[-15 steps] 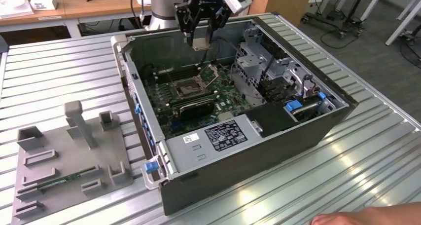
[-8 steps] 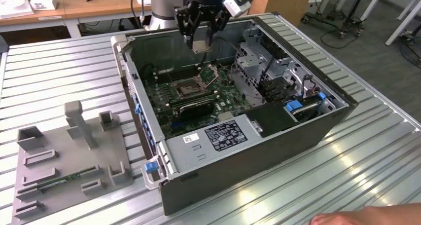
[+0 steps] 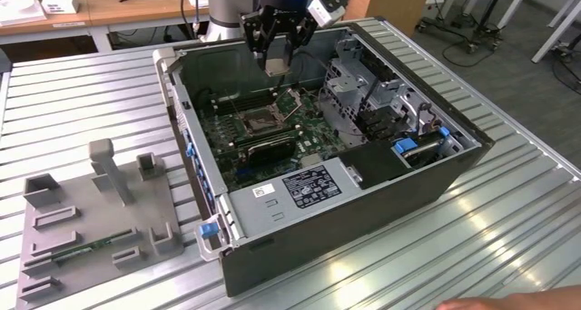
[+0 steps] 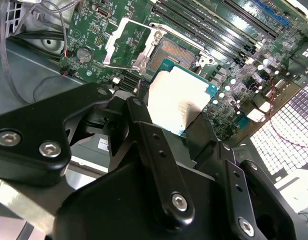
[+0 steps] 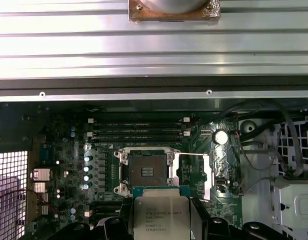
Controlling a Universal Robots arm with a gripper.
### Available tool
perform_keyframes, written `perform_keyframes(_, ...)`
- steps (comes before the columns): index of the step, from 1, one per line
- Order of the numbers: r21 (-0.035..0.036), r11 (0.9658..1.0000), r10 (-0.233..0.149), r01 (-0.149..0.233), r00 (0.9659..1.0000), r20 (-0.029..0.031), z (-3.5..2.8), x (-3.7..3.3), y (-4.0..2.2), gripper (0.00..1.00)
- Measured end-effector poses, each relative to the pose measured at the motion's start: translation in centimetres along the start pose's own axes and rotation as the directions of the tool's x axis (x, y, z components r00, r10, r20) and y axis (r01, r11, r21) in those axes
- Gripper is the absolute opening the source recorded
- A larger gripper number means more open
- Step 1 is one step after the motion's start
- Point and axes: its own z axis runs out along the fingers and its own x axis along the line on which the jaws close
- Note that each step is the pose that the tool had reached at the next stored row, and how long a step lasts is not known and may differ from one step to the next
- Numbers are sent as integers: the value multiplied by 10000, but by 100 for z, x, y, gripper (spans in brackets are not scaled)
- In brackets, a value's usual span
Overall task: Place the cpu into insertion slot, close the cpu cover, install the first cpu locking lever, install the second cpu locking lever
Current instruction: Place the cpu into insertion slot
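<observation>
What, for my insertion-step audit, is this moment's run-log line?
gripper: shut on cpu | cpu: held above motherboard, unseated | insertion slot: empty | cpu cover: open

The cpu (image 4: 179, 95) is silvery-grey, the circuit board (image 4: 134, 11) green.

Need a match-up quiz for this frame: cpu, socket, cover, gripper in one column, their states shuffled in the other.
Things:
1. cpu
2. socket
3. cover
4. gripper

States:
A. swung open, lying beside the socket
B. shut on the cpu
C. empty, dark centre exposed
D. carried in the air, not seated

Pairs: 1-D, 2-C, 3-A, 4-B
</observation>
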Motion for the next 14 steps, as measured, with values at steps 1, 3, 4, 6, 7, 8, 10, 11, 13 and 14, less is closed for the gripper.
perform_keyframes(1,0,10000,0,0,10000,0,0,0,0,54)
perform_keyframes(3,-1,10000,0,0,10000,0,0,0,0,54)
perform_keyframes(4,0,10000,0,0,10000,0,0,0,0,54)
perform_keyframes(6,-2,10000,0,0,10000,0,4,0,0,54)
perform_keyframes(7,-3,10000,0,0,10000,1,8,0,0,54)
perform_keyframes(8,-2,10000,0,0,10000,1,12,0,-1,54)
perform_keyframes(10,-1,10000,0,0,10000,0,28,0,-2,54)
perform_keyframes(11,-2,10000,0,0,10000,0,42,-1,-4,54)
perform_keyframes(13,-1,10000,0,0,10000,0,76,-1,-6,54)
perform_keyframes(14,-1,10000,0,0,10000,0,95,-2,-8,54)
